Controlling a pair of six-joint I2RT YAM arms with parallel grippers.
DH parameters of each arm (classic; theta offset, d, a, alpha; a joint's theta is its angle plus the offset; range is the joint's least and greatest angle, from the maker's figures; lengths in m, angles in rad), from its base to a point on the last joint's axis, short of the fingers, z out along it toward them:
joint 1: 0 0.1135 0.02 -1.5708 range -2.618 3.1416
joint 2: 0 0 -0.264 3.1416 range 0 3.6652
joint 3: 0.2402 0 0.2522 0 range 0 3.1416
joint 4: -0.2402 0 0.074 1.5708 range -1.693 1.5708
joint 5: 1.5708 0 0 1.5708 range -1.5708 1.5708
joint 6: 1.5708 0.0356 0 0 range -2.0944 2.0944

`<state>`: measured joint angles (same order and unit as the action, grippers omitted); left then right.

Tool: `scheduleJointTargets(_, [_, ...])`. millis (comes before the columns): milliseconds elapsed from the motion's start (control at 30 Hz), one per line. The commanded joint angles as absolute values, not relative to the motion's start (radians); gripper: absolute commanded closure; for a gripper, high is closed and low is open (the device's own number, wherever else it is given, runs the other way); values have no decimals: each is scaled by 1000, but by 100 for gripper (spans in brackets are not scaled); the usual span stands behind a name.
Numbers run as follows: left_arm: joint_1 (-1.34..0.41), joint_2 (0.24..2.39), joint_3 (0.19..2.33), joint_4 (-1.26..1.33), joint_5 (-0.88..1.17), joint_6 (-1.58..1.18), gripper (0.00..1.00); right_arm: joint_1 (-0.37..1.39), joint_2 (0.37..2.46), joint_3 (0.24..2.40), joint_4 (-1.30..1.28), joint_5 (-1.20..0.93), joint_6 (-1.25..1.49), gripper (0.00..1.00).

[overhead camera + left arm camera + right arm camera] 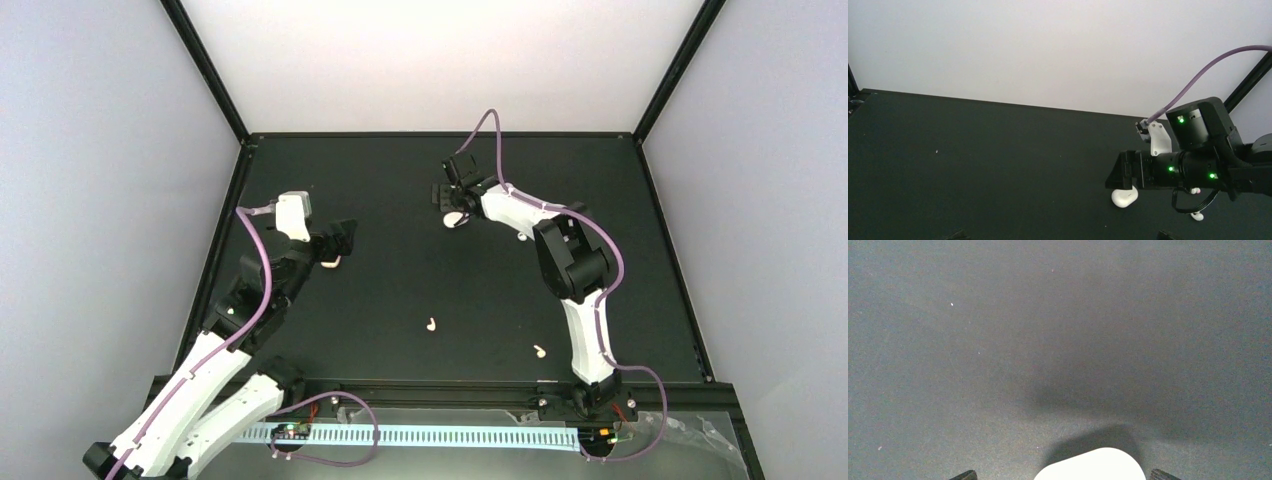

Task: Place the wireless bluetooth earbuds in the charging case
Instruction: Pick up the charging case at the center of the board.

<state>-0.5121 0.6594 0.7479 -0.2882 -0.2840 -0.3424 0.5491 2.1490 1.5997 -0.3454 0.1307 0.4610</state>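
The white pill-shaped charging case [456, 220] lies on the black table at the far middle. My right gripper [451, 203] hangs just over it. In the right wrist view the case [1093, 466] sits between the two wide-apart fingertips [964, 475], nearer the right one, and the gripper [1062, 476] is open. The left wrist view shows the case [1124, 197] under that gripper [1127, 175]. Two cream-white earbuds lie loose nearer the front, one in the middle [431, 324] and one to the right [540, 351]. My left gripper [342, 238] is open and empty at the left; only its fingertips [956, 235] show.
A small peach-tan lump [331, 263] lies just in front of my left gripper. Another small white piece [521, 238] lies beside the right arm's forearm and also shows in the left wrist view [1196, 216]. Black frame posts and white walls bound the table [400, 290].
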Motion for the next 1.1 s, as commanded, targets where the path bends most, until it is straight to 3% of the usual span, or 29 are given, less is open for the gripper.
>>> scheduleJointTargets(0, [-516, 660, 752, -272, -265, -325, 1, 551, 2167, 1614, -391, 95, 452, 10])
scheduleJointTargets(433, [-517, 655, 751, -273, -258, -326, 1, 612, 2125, 1534, -402, 58, 462, 12])
scheduleJointTargets(700, [-517, 657, 751, -271, -248, -329, 1, 638, 1995, 1435, -372, 72, 454, 12])
scheduleJointTargets(1067, [-516, 658, 749, -273, -250, -327, 1, 591, 2146, 1656, -413, 75, 288, 7])
